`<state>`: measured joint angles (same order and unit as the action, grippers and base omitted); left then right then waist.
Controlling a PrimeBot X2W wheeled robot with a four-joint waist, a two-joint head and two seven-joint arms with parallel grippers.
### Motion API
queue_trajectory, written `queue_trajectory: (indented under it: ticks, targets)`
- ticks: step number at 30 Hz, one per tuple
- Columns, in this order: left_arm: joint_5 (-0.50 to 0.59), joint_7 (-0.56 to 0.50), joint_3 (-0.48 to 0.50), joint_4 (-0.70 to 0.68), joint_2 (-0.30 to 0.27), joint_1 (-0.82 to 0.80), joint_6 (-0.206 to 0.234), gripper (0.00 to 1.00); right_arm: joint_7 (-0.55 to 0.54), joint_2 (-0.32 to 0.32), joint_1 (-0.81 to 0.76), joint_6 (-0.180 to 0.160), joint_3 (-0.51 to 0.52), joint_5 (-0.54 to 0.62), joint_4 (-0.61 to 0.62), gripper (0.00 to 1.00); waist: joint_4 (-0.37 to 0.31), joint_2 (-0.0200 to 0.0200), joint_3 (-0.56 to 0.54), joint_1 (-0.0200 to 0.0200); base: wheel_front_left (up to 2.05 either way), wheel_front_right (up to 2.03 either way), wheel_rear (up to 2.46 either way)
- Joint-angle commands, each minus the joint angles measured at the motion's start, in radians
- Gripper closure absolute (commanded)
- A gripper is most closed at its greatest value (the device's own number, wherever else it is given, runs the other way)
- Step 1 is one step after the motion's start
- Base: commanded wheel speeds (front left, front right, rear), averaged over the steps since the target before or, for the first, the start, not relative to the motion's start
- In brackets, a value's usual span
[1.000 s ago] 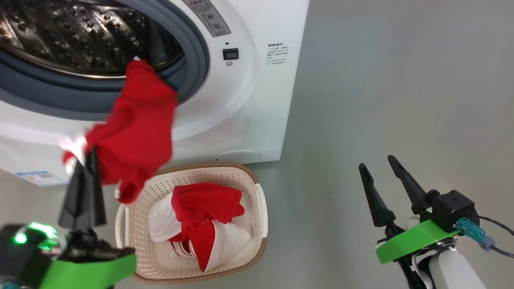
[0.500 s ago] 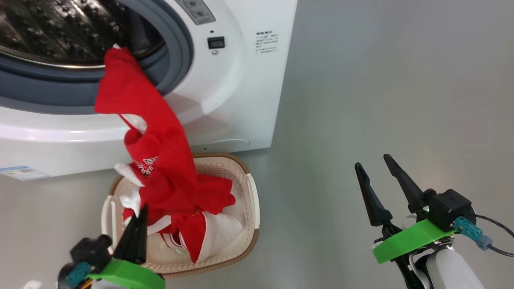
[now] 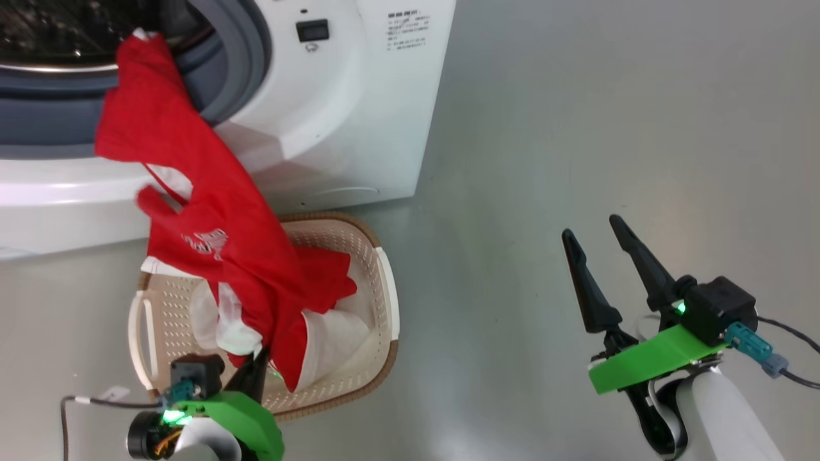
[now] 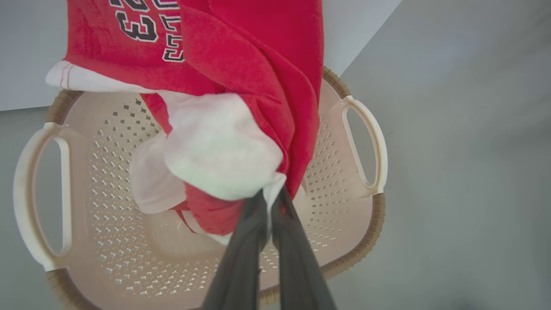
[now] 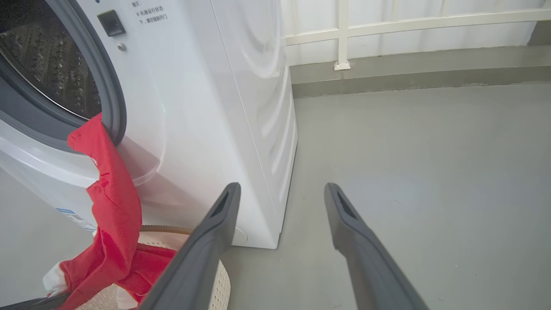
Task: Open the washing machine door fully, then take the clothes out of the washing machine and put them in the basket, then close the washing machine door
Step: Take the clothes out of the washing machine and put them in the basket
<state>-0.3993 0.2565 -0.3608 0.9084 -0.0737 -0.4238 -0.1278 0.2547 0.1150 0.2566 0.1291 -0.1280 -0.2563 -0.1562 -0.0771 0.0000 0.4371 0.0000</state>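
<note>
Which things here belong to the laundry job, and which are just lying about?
Job:
- washer
- red garment, trailing from the washer's opening, pinched by the left gripper
- basket, clothes inside

Lying about:
- right gripper, open, holding nothing
- floor
- railing

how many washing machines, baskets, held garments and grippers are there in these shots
washing machine: 1
basket: 1
held garment: 1, the red garment
grippers: 2, the left gripper shut on the red garment, the right gripper open
total: 5
</note>
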Motion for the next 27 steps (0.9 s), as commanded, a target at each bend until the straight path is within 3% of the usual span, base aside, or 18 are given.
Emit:
queue_trajectory:
  ticks: [1, 11, 21, 24, 25, 26, 27]
  targets:
    - [-0.020, 0.005, 0.011, 0.023, -0.023, -0.028, -0.003, 1.00, 0.007, -0.007, 0.015, 0.002, -0.025, 0.003, 0.027, 0.00, -0.011, 0.0000, 0.032, 0.0000, 0.00, 0.00, 0.00]
    - [-0.124, 0.005, -0.133, 0.223, -0.033, -0.160, -0.003, 1.00, 0.007, -0.022, 0.055, 0.002, -0.033, 0.011, 0.033, 0.00, -0.041, 0.0000, 0.120, 0.0000, 0.00, 0.00, 0.00]
    - [-0.232, -0.003, -0.223, 0.299, -0.074, -0.270, -0.003, 1.00, 0.007, -0.033, 0.084, 0.002, -0.028, 0.021, 0.053, 0.00, -0.057, 0.0000, 0.202, 0.0000, 0.00, 0.00, 0.00]
    - [-0.257, -0.002, -0.239, 0.310, -0.079, -0.298, -0.003, 0.35, 0.007, -0.036, 0.091, 0.002, -0.029, 0.024, 0.054, 0.00, -0.058, 0.0000, 0.213, 0.0000, 0.00, 0.00, 0.00]
    - [-0.264, -0.002, -0.244, 0.313, -0.081, -0.306, -0.003, 0.07, 0.007, -0.037, 0.093, 0.002, -0.029, 0.025, 0.054, 0.00, -0.059, 0.0000, 0.216, 0.0000, 0.00, 0.00, 0.00]
    - [-0.272, -0.002, -0.248, 0.315, -0.084, -0.313, -0.003, 0.00, 0.007, -0.038, 0.095, 0.002, -0.029, 0.026, 0.054, 0.00, -0.059, 0.0000, 0.217, 0.0000, 0.00, 0.00, 0.00]
    - [-0.278, -0.001, -0.252, 0.317, -0.086, -0.318, -0.003, 0.00, 0.007, -0.039, 0.096, 0.002, -0.029, 0.026, 0.052, 0.00, -0.059, 0.0000, 0.217, 0.0000, 0.00, 0.00, 0.00]
